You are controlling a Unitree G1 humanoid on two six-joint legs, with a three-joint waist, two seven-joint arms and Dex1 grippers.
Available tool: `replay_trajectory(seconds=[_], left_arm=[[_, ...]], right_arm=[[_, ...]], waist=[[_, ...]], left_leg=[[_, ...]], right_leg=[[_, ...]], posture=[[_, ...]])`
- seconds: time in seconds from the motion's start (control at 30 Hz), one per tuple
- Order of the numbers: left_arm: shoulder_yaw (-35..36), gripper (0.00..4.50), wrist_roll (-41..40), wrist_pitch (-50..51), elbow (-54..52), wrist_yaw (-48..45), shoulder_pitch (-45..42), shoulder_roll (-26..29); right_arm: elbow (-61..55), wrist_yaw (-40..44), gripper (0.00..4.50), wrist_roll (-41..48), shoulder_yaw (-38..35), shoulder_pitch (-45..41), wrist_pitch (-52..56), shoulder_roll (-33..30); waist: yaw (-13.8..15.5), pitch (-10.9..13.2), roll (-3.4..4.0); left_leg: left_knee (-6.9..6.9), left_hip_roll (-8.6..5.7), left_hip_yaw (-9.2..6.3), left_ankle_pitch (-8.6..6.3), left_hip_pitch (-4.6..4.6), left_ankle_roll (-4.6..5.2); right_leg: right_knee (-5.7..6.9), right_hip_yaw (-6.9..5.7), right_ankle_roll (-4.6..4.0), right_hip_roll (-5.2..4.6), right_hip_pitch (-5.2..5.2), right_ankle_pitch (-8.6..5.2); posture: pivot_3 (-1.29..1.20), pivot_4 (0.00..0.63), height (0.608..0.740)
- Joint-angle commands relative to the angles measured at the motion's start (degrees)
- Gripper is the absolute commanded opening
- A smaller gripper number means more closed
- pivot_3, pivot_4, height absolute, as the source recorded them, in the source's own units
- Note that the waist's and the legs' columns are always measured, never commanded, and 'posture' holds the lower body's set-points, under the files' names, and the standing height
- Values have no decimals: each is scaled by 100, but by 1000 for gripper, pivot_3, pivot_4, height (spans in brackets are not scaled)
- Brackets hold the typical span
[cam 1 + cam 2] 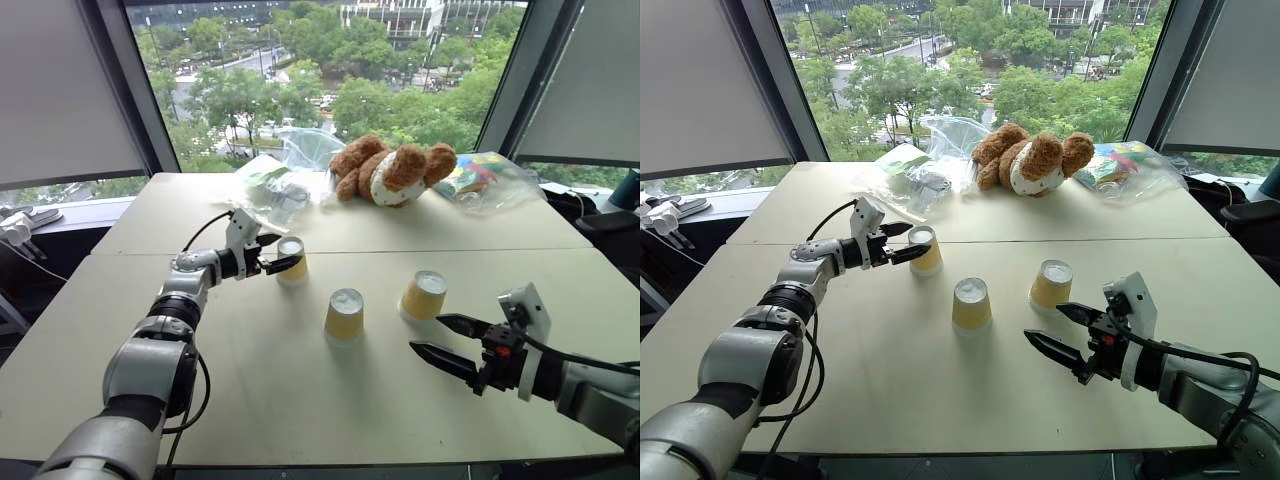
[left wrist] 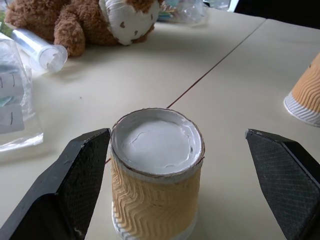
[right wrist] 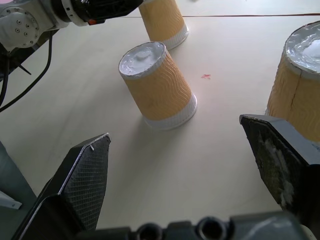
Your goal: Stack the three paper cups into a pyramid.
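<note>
Head views: three small yellow ribbed paper cups stand upside down, apart, on the beige tabletop (image 1: 300,400): far-left cup (image 1: 292,260), middle cup (image 1: 345,314), right cup (image 1: 424,295). Left tool (image 1: 278,253) spread around the far-left cup. Right tool (image 1: 440,337) spread, near the right cup. Brown teddy bear (image 1: 392,170) at the far edge.

Left wrist: one finger (image 2: 75,175) beside the cup wall, the other apart.

Right wrist: fingers spread, holding nothing.

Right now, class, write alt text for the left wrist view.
The open left gripper straddles an upside-down yellow paper cup on a beige table. A brown teddy bear lies behind; a second cup stands at the edge.
</note>
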Motion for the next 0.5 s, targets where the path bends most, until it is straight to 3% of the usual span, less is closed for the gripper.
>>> replay_trajectory(seconds=[0.03,0.17,0.27,0.37,0.5], left_arm=[[154,4443,73,-118,74,216,-219,-112],[178,4443,195,-171,190,432,-268,-222],[223,3572,285,-244,295,761,-335,-284],[278,2190,314,-252,358,944,-395,-330],[325,2190,351,-275,361,951,-406,-346]], right_arm=[[-186,-49,4500,-12,-33,-40,-153,36],[-185,-71,4500,-11,-7,-59,-170,43],[-209,-108,4500,11,-24,-52,-174,45],[-253,-145,4500,36,-38,-18,-175,50],[-295,-190,4500,57,-56,29,-178,50]], waist=[[4,0,0],[-1,0,-1],[0,0,-1],[0,0,-1],[1,0,-1]], left_leg=[[0,0,0,0,0,0],[1,-1,0,0,0,0],[1,-1,0,0,0,0],[1,-1,1,0,0,1],[1,0,1,0,0,0]], right_leg=[[1,0,0,-1,0,0],[1,0,0,-1,-1,0],[3,0,0,-1,-3,0],[4,0,0,-1,-3,0],[7,0,0,-1,-5,0]], posture=[[0,150,740],[0,150,740],[0,150,740],[0,150,740],[0,150,740]])
